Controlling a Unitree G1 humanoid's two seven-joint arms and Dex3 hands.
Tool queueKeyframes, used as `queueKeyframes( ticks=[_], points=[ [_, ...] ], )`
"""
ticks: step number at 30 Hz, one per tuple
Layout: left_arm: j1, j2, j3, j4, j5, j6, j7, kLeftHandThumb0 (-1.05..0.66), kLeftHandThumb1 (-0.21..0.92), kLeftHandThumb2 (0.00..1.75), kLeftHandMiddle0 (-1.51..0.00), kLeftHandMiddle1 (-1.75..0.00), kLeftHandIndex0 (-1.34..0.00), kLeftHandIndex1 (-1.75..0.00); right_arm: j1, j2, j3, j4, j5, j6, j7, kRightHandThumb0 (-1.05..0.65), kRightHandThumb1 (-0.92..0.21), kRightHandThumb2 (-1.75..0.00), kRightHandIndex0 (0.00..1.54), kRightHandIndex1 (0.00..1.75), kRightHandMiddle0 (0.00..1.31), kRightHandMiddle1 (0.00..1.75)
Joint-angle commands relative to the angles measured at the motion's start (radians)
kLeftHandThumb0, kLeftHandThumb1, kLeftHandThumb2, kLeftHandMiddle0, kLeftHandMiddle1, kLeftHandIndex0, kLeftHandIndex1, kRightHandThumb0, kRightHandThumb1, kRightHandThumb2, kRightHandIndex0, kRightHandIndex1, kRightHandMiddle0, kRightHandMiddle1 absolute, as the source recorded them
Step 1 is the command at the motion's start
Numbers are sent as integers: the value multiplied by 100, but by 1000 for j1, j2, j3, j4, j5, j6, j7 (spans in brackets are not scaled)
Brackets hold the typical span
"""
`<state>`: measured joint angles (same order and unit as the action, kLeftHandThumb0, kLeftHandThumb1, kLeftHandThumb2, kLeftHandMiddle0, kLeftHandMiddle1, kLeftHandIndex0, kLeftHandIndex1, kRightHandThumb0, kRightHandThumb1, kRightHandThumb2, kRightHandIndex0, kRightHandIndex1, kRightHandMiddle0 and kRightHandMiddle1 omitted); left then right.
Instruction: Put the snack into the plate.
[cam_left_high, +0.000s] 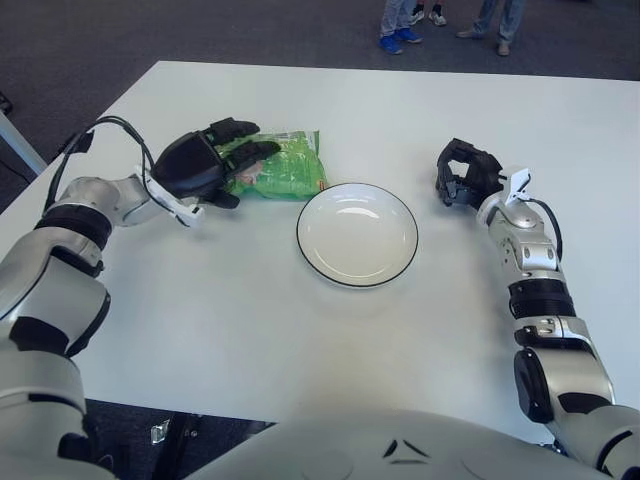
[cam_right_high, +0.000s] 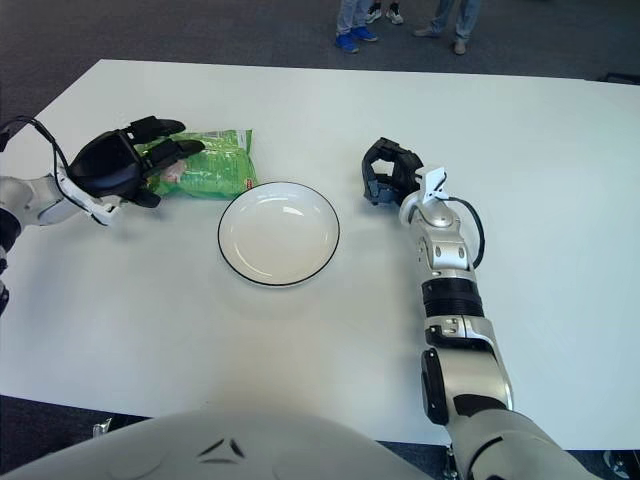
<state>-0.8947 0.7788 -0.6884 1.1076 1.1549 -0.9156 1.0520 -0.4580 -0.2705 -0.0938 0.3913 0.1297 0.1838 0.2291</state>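
White table (cam_left_high: 250, 330) fills the foreground, and on it stands a round white plate (cam_left_high: 357, 234) with a dark rim, nothing in it. Just beyond the plate's left edge lies the green snack (cam_left_high: 283, 176) packet, flat on the table and close to the rim; the left hand (cam_left_high: 195, 165) covers its left end, fingers (cam_left_high: 232, 128) stretched over the packet but not visibly closed around it. The right hand (cam_left_high: 464, 174) shows to the right of the plate, apart from it, fingers curled and holding nothing.
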Motion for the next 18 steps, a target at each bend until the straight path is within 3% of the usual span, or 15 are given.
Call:
queueKeyframes(
  ticks=[1, 7, 13, 18],
  points=[
    [2, -52, 98, 7, -146, 42, -94, -89, 92, 97, -16, -39, 0, -57, 57, 5, 25, 53, -17, 80, 17, -45, -42, -119, 128, 175, 54, 175],
    [92, -87, 249, -173, -385, 166, -366, -94, 92, 95, -9, -33, 0, -38, 58, -1, 31, 52, -21, 83, 19, -45, -42, -119, 127, 175, 54, 175],
    [159, -106, 334, -315, -487, 300, -524, -101, 92, 96, -6, -29, 0, -29, 53, -7, 37, 64, -27, 78, 24, -45, -42, -119, 128, 175, 54, 175],
    [161, -132, 376, -410, -496, 438, -596, -104, 92, 96, -8, -29, 0, -27, 51, -10, 40, 67, -29, 76, 28, -45, -42, -119, 128, 175, 54, 175]
  ],
)
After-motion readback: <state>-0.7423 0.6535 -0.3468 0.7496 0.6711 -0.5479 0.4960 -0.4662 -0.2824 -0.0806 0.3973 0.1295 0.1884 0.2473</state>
